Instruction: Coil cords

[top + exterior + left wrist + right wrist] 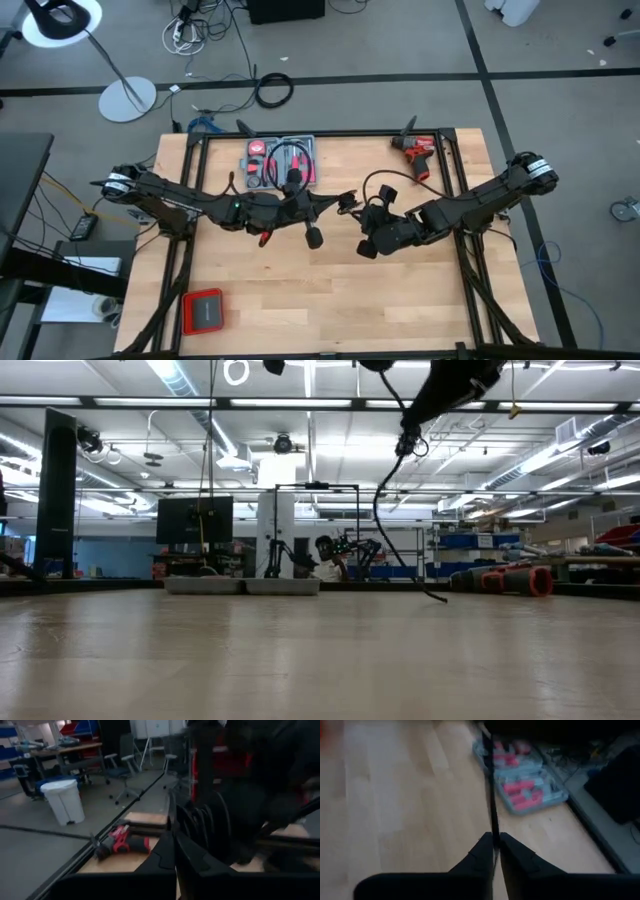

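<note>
Holding the cable up over the middle of the worktop, both hands meet near centre. Right hand has its fingers nearly together with the thin cable running between them. Left hand is pinched tight on the cable too. From the level view the cable hangs in a loose curve, tail end low by the wood.

Judgement: to coil well, keep one hand fixed and feed even loops without twisting.

Plug block cannot be picked out for certain. The coils seen past the left hand are blurred.
</note>
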